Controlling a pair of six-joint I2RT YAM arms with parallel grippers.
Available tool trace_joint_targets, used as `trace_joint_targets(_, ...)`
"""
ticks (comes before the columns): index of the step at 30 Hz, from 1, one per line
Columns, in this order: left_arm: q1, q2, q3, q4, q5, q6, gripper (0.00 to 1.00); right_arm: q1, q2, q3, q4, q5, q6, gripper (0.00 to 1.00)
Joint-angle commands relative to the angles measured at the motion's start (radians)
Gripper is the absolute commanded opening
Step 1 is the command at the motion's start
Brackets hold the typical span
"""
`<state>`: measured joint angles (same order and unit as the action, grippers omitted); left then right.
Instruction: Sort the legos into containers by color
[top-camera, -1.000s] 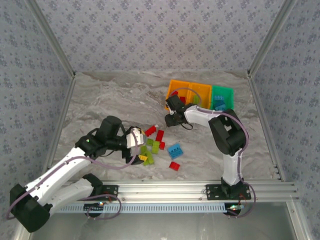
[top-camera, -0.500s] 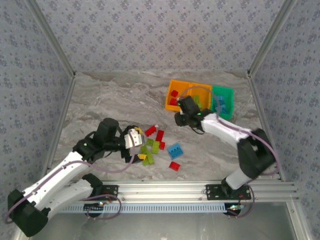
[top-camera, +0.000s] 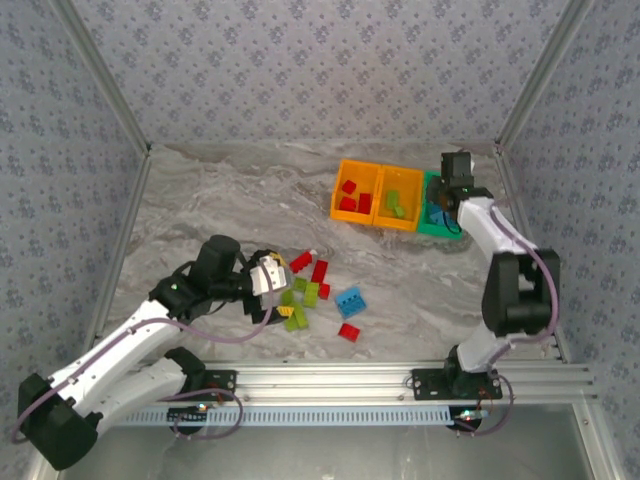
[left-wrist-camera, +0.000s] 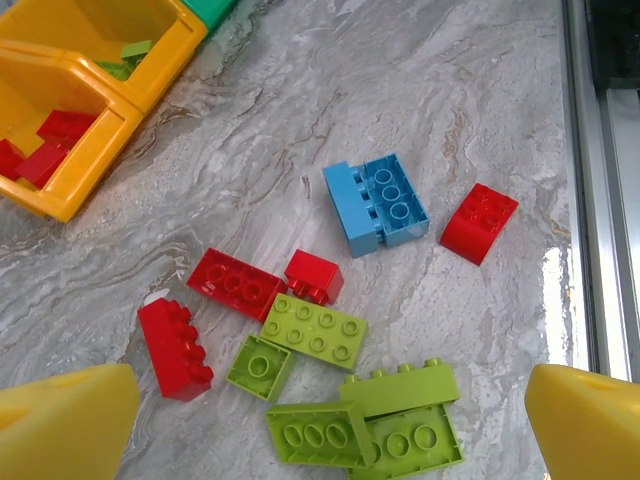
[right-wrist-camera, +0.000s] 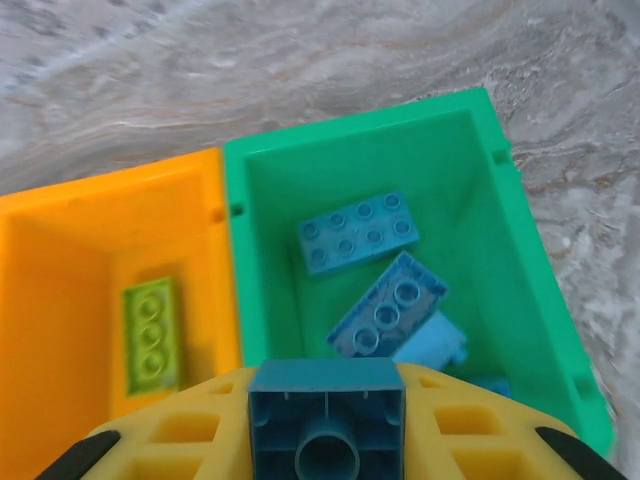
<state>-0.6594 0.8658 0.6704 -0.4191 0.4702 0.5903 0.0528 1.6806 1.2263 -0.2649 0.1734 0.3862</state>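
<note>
My right gripper (right-wrist-camera: 327, 428) is shut on a small blue lego (right-wrist-camera: 327, 400) and hangs over the green container (right-wrist-camera: 525, 260), which holds several blue legos (right-wrist-camera: 358, 232). The top view shows that right gripper (top-camera: 452, 192) above the green container (top-camera: 430, 228). Beside it stand two orange containers: the middle one (top-camera: 398, 215) holds lime legos, the left one (top-camera: 345, 210) red ones. My left gripper (left-wrist-camera: 325, 425) is open above a loose pile of lime legos (left-wrist-camera: 313, 331), red legos (left-wrist-camera: 236, 283) and a blue lego (left-wrist-camera: 378, 205). In the top view the left gripper (top-camera: 270, 274) sits at the pile's left edge.
A lone red lego (top-camera: 348, 332) lies nearest the front rail (top-camera: 400, 375). The walls of the enclosure stand close behind and to the right of the containers. Bare marbled tabletop (top-camera: 230, 195) stretches to the left of the containers.
My right arm has swung right, from in front of the orange containers to above the green one. The left arm has hardly moved.
</note>
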Motion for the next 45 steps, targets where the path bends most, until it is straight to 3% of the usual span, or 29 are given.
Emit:
trace_joint_targets(1,0.001,-0.013,0.008,0.004,-0.006,-0.007,0.99,-0.015,0.068,0.107,-0.053,-0.012,0.029,0.34)
trace_joint_targets(6,0.0,-0.006,0.008,0.002,-0.013,-0.005,0.99,-0.022,0.082,0.158,-0.11,-0.023,0.045,0.55)
trace_joint_targets(11,0.0,-0.012,0.018,0.008,0.007,-0.018,0.99,-0.015,-0.039,0.074,-0.125,-0.077,0.056,0.55)
trace_joint_targets(14,0.0,-0.032,0.012,0.032,0.019,-0.036,0.99,0.038,-0.184,-0.075,-0.12,-0.132,0.079,0.55)
trace_joint_targets(17,0.001,-0.04,0.001,0.04,0.004,-0.024,0.99,0.127,-0.354,-0.222,-0.146,-0.136,0.14,0.55)
trace_joint_targets(23,-0.001,-0.036,-0.016,0.045,-0.015,0.0,0.99,0.47,-0.545,-0.391,-0.262,-0.072,0.33,0.62)
trace_joint_targets(25,-0.001,-0.033,-0.014,0.03,-0.008,0.019,0.99,0.585,-0.547,-0.425,-0.292,-0.065,0.429,0.64)
trace_joint_targets(29,-0.005,-0.026,-0.021,0.012,-0.014,0.054,0.99,0.725,-0.509,-0.459,-0.319,-0.082,0.599,0.68)
trace_joint_targets(34,-0.006,-0.014,-0.025,0.011,-0.012,0.061,0.99,0.873,-0.423,-0.481,-0.292,-0.13,0.659,0.76)
trace_joint_targets(36,-0.006,-0.013,-0.025,0.011,-0.012,0.062,0.99,0.914,-0.382,-0.479,-0.295,-0.127,0.655,0.81)
trace_joint_targets(39,-0.006,-0.014,-0.024,0.01,-0.009,0.061,0.99,0.97,-0.323,-0.474,-0.29,-0.082,0.588,1.0)
trace_joint_targets(43,-0.006,-0.014,-0.025,0.009,-0.01,0.063,0.99,1.011,-0.252,-0.439,-0.355,0.084,0.456,1.0)
trace_joint_targets(45,-0.006,-0.013,-0.026,0.01,-0.009,0.064,0.99,1.001,-0.233,-0.433,-0.353,0.096,0.353,1.0)
